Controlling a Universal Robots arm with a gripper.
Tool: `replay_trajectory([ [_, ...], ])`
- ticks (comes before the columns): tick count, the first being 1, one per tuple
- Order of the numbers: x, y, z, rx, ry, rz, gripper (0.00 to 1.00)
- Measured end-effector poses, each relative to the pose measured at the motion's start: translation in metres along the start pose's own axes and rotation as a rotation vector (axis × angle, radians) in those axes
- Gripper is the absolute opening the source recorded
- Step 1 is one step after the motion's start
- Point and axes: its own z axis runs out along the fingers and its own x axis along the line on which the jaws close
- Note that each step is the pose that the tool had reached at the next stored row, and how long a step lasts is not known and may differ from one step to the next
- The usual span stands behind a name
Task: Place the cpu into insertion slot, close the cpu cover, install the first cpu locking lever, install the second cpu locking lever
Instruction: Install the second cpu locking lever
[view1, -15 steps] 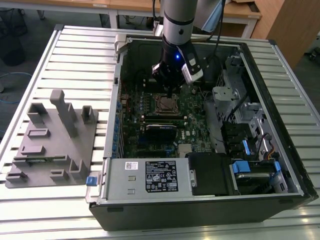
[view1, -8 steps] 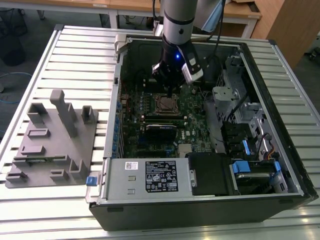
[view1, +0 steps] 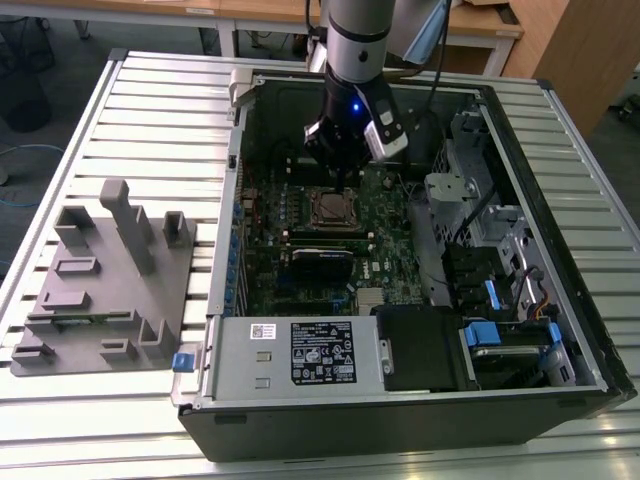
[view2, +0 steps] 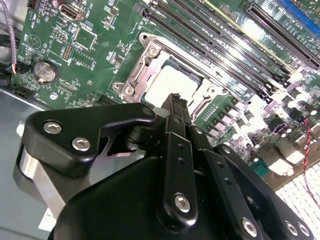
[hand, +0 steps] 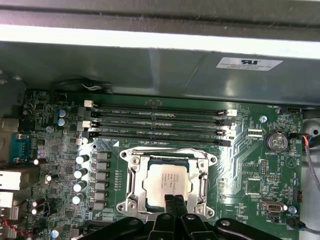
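Cpu (hand: 166, 181) lying seated in insertion slot (hand: 131, 176), cpu cover (hand: 203, 186) framing it (flat, down). Memory slots (hand: 157, 125) crowding one edge. End effector (hand: 173, 201) hovering just above cpu's near edge, fingers pressed together, gripping nothing.

Silver-grey arm (view1: 357, 30), black screw-studded end effector (view2: 176, 107), blue light.

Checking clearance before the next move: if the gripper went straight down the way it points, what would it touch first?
Most likely the cpu cover at its near edge, or the cpu beside it; the gripper hangs just above, depth unclear.
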Motion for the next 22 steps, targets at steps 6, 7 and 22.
replay_trajectory([
  [6, 0.0000, 0.0001, -0.0012, -0.0002, -0.0001, 0.000, 0.10],
  [7, 0.0000, 0.0000, -0.0013, -0.0001, 0.0000, 0.000, 0.10],
  [22, 0.0002, -0.0040, -0.0015, 0.0000, 0.0000, 0.000, 0.10],
])
